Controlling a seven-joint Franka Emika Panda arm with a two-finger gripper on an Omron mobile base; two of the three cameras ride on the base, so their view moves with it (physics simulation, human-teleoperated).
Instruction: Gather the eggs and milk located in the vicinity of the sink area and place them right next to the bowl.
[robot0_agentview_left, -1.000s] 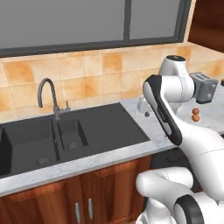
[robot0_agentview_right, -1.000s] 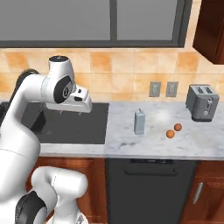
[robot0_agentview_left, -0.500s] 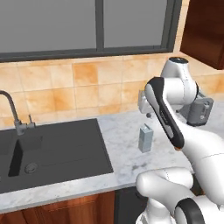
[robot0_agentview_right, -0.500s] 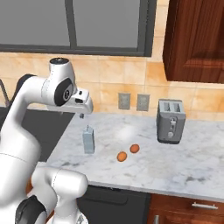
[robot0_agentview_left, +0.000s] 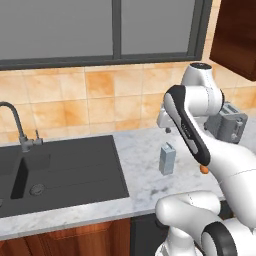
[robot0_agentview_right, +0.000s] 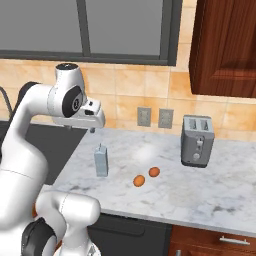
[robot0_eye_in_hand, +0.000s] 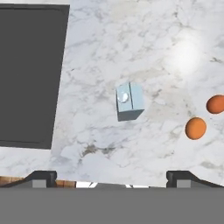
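Observation:
The milk (robot0_agentview_right: 101, 161) stands upright on the marble counter, a pale carton with a gabled top, also seen at milk (robot0_agentview_left: 167, 158) and from above at milk (robot0_eye_in_hand: 129, 101). Two orange-brown eggs (robot0_agentview_right: 139, 180) (robot0_agentview_right: 154, 171) lie to its right, eggs (robot0_eye_in_hand: 195, 127) (robot0_eye_in_hand: 215, 104); one egg (robot0_agentview_left: 204, 169) peeks from behind the arm. My gripper (robot0_agentview_right: 91, 129) hangs high above the counter, over the milk, gripper (robot0_eye_in_hand: 111, 178) open, with its fingertips (robot0_eye_in_hand: 41, 176) wide apart and nothing between them. The dark sink (robot0_agentview_left: 60, 165) with its faucet (robot0_agentview_left: 15, 125) lies left of the milk. The bowl is out of view.
A silver two-slot toaster (robot0_agentview_right: 197, 140) stands on the counter right of the eggs, to the right of two wall sockets (robot0_agentview_right: 154, 117). A wooden wall cabinet (robot0_agentview_right: 225, 50) hangs above it. The counter's front edge (robot0_eye_in_hand: 109, 180) runs well below the milk in the hand view.
The base has driven to the right, so the sink has slid left in both base views and the milk, eggs and toaster sit nearer the middle. The gripper stays open.

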